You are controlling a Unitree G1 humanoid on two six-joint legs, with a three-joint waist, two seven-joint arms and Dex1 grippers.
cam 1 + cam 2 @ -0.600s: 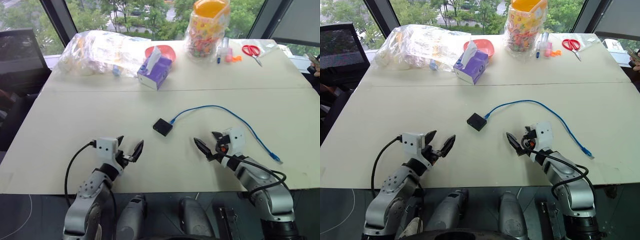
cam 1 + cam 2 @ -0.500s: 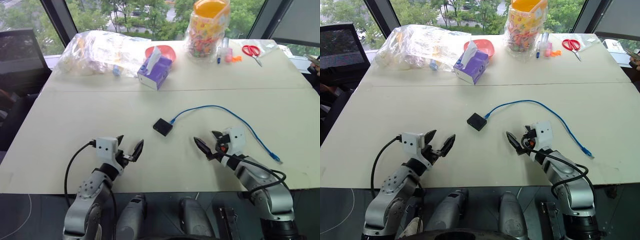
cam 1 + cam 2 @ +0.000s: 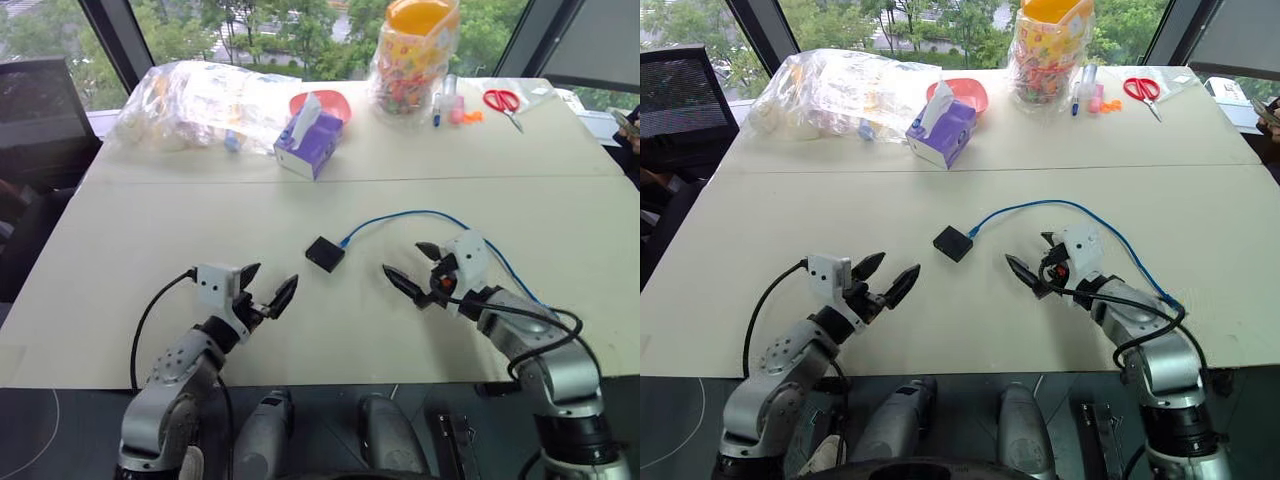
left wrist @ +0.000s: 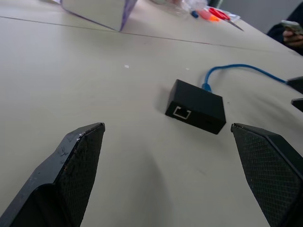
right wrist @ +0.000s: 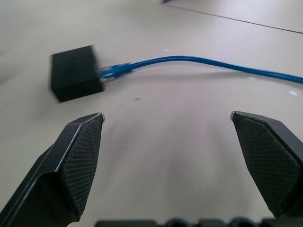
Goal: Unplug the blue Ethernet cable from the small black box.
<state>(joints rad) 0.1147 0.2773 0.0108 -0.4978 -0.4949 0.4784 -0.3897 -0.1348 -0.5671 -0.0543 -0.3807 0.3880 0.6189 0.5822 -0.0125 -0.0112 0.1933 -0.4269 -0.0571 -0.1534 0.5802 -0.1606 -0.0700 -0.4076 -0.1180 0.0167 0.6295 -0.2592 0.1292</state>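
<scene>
Both arms have advanced across the desk (image 3: 120,260) since half a second ago, the right one farther, closing on the small black box (image 3: 325,254), which lies flat near the desk's middle. The blue Ethernet cable (image 3: 400,216) is plugged into the box's far right side and arcs away to the right, behind the right arm, toward the desk's right edge.

The right gripper (image 3: 412,267) hovers just right of the box with fingers spread wide and empty, the cable's arc passing just behind it. The left gripper (image 3: 268,285) hangs nearer the front edge, left of the box and a little apart from it, fingers likewise wide and holding nothing. Seen from the left wrist, an empty port faces that gripper.

Farther back sit a purple tissue box (image 3: 309,143), a red bowl (image 3: 332,103), a clear plastic bag (image 3: 195,100), a bag of colourful items (image 3: 412,60) and red-handled scissors (image 3: 505,102).

The unplugging has not begun. The likeliest trouble appears to be the light box sliding: if the right fingers pull the cord before the left ones pin the box, the whole unit may simply drag along. A pinch on the thin cord rather than the plug could also slip or strain the connector.
</scene>
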